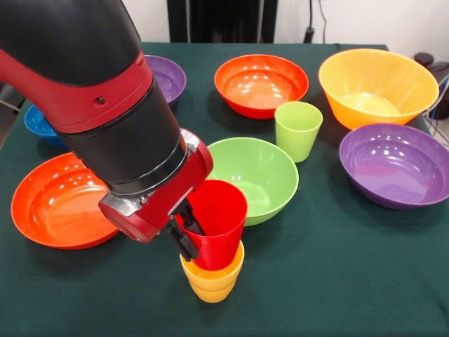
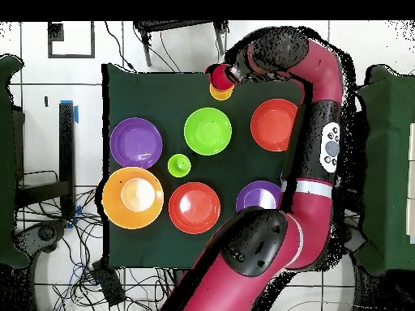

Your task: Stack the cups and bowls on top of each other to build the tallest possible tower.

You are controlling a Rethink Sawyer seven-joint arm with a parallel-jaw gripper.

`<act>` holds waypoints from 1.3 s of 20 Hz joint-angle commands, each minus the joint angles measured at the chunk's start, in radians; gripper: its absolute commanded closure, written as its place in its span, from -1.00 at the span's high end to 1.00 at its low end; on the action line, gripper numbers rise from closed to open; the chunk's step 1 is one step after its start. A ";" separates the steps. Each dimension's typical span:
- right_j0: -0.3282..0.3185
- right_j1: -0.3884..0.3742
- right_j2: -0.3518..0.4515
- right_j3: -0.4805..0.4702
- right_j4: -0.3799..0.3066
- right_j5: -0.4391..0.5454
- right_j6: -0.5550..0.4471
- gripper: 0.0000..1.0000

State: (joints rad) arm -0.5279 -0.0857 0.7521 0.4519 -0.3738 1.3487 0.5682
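My gripper point(image 1: 188, 237) is shut on the near wall of the red cup point(image 1: 219, 219), one finger inside the rim and one outside. The red cup leans a little and is held just at the mouth of the yellow cup point(image 1: 210, 281) at the table's front. In the overhead view the gripper point(image 2: 230, 74) holds the red cup point(image 2: 220, 77) over the yellow cup point(image 2: 221, 92) at the top edge of the cloth. The light green cup point(image 1: 297, 130) stands upright beside the light green bowl point(image 1: 258, 175). The small blue bowl point(image 1: 38, 126) shows partly behind my arm.
Two red-orange bowls point(image 1: 59, 200) point(image 1: 261, 84), the large orange bowl point(image 1: 377, 88) and two purple bowls point(image 1: 396, 165) point(image 1: 170, 77) lie spread over the dark green cloth point(image 1: 337, 281). My arm covers the left part of the front view.
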 commanded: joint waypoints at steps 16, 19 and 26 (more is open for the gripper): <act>0.035 0.044 -0.022 0.003 -0.019 -0.014 0.203 -1.00; 0.034 0.044 -0.021 0.006 -0.015 -0.024 0.208 1.00; 0.032 0.044 -0.016 0.010 -0.009 -0.032 0.204 1.00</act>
State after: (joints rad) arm -0.5266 -0.0858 0.7520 0.4517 -0.3724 1.3487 0.5682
